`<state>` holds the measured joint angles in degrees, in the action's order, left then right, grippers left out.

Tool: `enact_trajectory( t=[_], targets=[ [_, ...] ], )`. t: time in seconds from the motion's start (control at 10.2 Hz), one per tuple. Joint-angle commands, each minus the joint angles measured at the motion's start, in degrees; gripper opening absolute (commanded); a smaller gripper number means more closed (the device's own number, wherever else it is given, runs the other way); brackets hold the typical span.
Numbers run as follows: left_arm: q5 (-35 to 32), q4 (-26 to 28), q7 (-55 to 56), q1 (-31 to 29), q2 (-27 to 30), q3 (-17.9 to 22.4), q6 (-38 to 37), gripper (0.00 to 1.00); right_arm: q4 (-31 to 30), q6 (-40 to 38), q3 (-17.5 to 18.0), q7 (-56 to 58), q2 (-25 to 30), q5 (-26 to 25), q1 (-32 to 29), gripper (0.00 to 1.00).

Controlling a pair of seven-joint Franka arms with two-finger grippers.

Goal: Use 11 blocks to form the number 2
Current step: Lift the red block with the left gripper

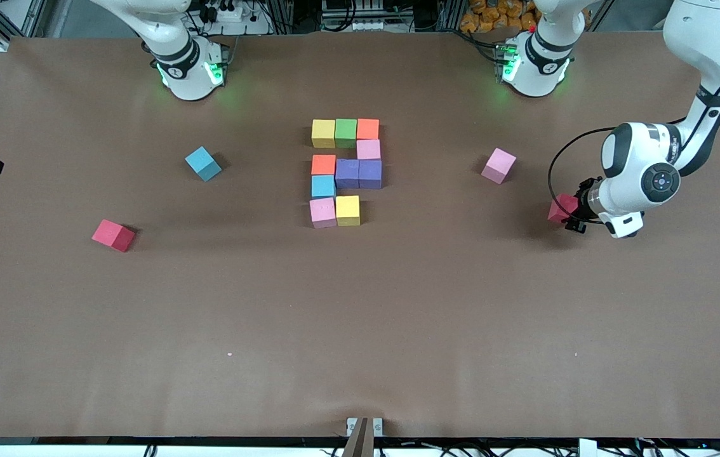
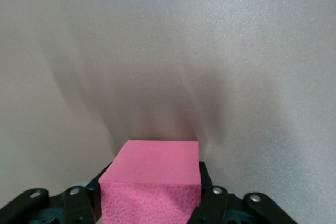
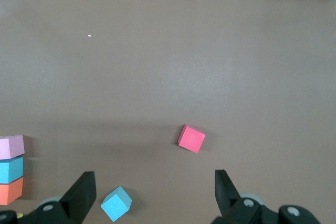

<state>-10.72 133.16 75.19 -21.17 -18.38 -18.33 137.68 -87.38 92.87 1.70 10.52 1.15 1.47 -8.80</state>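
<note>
the left gripper [image 2: 152,205] sits low at the left arm's end of the tabletop [image 1: 360,330], its fingers [image 2: 215,203] pressed against both sides of a red block [image 1: 562,207] (the block fills the gap between them). a loose pink block [image 1: 499,165] lies nearby, toward the unfinished number 2 [image 1: 346,172] at the middle. the right gripper [image 3: 152,195] waits wide open and empty, over a cyan block [image 3: 116,203] and another red block [image 3: 191,138].

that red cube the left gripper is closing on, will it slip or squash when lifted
The red block probably grips well: its pebbled matte face looks grippy, not slick. It looks foam-like, so it is likely light and may give slightly under the left gripper. Its flat sides sit between the fingers, so twisting seems unlikely.
</note>
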Motion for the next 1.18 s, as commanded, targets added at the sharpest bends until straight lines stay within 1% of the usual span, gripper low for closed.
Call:
enact_trajectory(
  t=[0.0, 0.49, 0.69, 0.78, 0.88, 1.08],
  targets=[
    [-0.5, 0.1, 2.1, -0.5, 1.2, -1.1, -0.2, 0.43, 1.2, -0.6, 0.3, 0.5, -0.4, 1.2, -0.3, 1.00],
    [0.0, -2.9, 9.6, -0.6, 1.1, -6.7, -0.3, 0.42, 1.3, -0.9, 0.4, 0.6, -1.4, 0.9, -0.3, 1.00],
    [3.6, -5.7, 12.9, 0.1, 0.4, -10.3, -0.3, 0.41, 1.3, -0.4, 0.6, 0.6, -1.5, 0.8, -0.6, 1.00],
    [4.3, -7.2, 15.6, 1.0, -0.2, -11.6, -0.3, 0.41, 1.3, 0.6, 0.6, 0.6, -1.6, 1.1, -0.7, 1.00],
    [4.3, -8.8, 19.0, 3.2, -1.6, -12.4, -0.3, 0.41, 1.3, 0.9, 0.5, 0.6, -1.6, 0.8, -0.7, 1.00],
    [4.3, -12.6, 26.0, 9.3, -4.6, -12.4, -0.3, 0.41, 1.3, 0.6, 0.3, 0.3, -1.6, 0.6, -1.1, 1.00]
  ],
)
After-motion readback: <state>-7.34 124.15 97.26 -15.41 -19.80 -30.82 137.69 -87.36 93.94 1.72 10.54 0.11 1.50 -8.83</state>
